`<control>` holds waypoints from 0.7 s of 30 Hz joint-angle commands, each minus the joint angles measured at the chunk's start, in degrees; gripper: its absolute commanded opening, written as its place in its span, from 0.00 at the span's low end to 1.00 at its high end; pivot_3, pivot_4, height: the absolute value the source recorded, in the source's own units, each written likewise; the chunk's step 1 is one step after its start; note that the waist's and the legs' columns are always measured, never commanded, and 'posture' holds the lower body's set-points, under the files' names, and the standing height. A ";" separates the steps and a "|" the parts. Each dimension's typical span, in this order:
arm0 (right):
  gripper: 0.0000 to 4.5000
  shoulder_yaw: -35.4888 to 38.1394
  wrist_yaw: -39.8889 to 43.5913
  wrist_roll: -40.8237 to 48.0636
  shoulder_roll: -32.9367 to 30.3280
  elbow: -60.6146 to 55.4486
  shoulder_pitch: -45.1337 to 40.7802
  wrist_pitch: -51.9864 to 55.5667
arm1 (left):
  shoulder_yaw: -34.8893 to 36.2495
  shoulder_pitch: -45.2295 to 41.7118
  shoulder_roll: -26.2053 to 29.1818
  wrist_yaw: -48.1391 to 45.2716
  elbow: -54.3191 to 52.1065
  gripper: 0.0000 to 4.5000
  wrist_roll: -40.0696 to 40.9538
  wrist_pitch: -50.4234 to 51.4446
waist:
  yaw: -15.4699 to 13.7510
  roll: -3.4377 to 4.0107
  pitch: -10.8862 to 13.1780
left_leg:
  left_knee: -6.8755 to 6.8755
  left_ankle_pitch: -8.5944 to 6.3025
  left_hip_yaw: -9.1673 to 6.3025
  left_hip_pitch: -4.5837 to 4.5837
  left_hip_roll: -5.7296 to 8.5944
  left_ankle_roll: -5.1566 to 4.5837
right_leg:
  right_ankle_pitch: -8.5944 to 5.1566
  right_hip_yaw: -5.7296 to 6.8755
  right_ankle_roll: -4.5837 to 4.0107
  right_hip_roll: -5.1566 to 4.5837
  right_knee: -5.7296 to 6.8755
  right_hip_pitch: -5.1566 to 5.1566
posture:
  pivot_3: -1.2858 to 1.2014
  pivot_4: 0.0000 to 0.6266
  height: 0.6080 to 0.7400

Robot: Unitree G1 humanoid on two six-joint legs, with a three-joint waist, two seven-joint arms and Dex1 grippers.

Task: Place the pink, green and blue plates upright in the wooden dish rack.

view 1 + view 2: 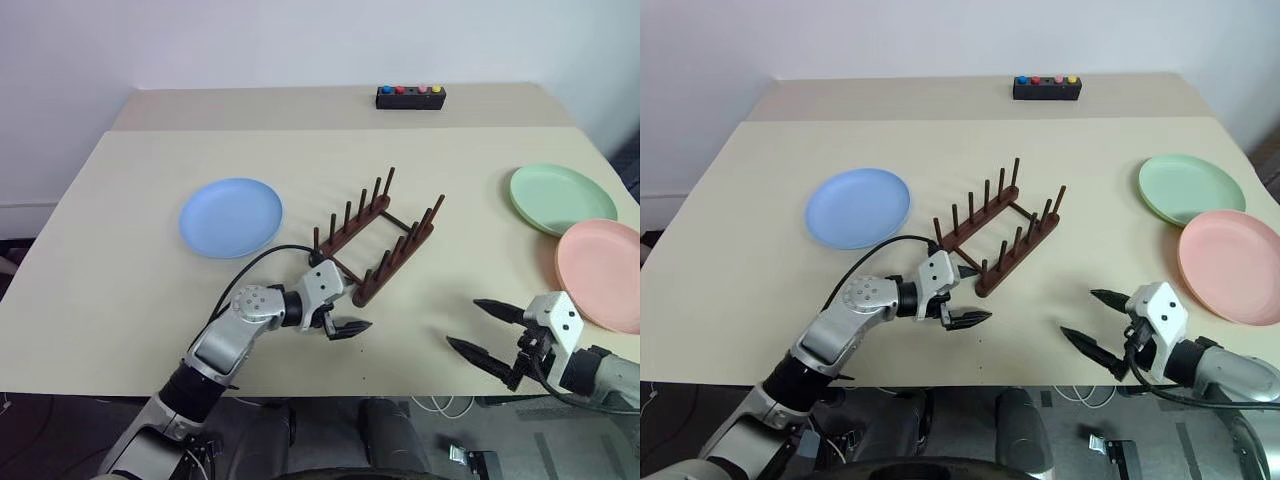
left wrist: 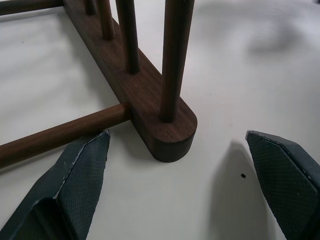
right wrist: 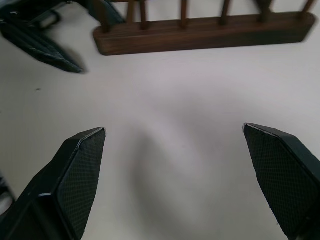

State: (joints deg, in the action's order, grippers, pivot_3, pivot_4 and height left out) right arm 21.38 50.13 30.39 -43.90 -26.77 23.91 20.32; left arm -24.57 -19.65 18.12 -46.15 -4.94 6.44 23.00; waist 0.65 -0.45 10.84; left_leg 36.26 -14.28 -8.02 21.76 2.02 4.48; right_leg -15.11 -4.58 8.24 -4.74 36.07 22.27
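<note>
The wooden dish rack [image 1: 375, 240] stands empty at the middle of the table, set at a slant. My left gripper [image 1: 338, 303] is open at the rack's near end, and in the left wrist view its fingers [image 2: 82, 170] straddle the rounded tip of one rail [image 2: 165, 125] without touching it. The blue plate [image 1: 231, 217] lies flat to the rack's left. Flat at the right edge lie the green plate [image 1: 562, 198] and, nearer me, the pink plate [image 1: 602, 273]. My right gripper [image 1: 465, 323] hangs open and empty over bare table, left of the pink plate.
A small black box with coloured buttons [image 1: 410, 96] sits at the far edge of the cream table [image 1: 140, 300]. The right wrist view shows the rack's rail [image 3: 200, 32] ahead and my left gripper [image 3: 40, 40] beside it.
</note>
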 commanded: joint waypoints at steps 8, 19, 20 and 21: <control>1.00 -1.57 -0.72 -2.89 1.03 0.43 -4.32 -2.66 | 0.52 1.36 -1.87 4.55 2.25 0.49 -2.61 -0.93 | -0.04 -0.02 0.00 | -0.04 -0.01 0.00 0.02 0.00 -0.01 | 0.05 0.00 -0.01 0.00 -0.01 0.02 | 0.52 0.24 1.00; 1.00 -2.96 -0.87 -4.35 2.40 0.99 -4.76 -4.18 | 0.87 0.89 -0.84 4.45 4.53 0.16 -4.92 -6.60 | -0.02 -0.02 0.00 | -0.06 -0.02 0.00 0.01 0.00 -0.03 | 0.04 0.00 -0.01 0.00 -0.01 0.02 | 0.52 0.24 1.00; 1.00 -3.00 -0.84 -4.40 2.51 0.99 -4.80 -4.23 | 0.81 0.52 -0.53 3.45 5.00 0.16 -4.82 -7.74 | -0.02 -0.02 0.00 | -0.06 -0.02 0.00 0.01 0.00 -0.02 | 0.04 0.00 -0.01 0.00 -0.01 0.02 | 0.52 0.24 1.00; 1.00 -3.12 -0.79 -4.43 2.63 0.93 -4.83 -4.25 | 0.63 -0.21 0.20 0.89 5.54 0.16 -4.04 -9.56 | -0.02 -0.02 0.00 | -0.06 -0.02 0.00 0.01 0.00 -0.03 | 0.04 0.00 -0.01 0.00 -0.01 0.03 | 0.52 0.24 1.00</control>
State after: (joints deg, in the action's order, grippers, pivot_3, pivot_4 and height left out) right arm 18.16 49.32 25.92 -41.55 -25.04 19.39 17.05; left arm -23.50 -19.37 16.94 -42.67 -0.96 2.97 15.19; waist 0.63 -0.47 10.84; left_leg 36.20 -14.29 -8.02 21.77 2.02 4.45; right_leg -15.07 -4.57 8.23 -4.74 36.06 22.30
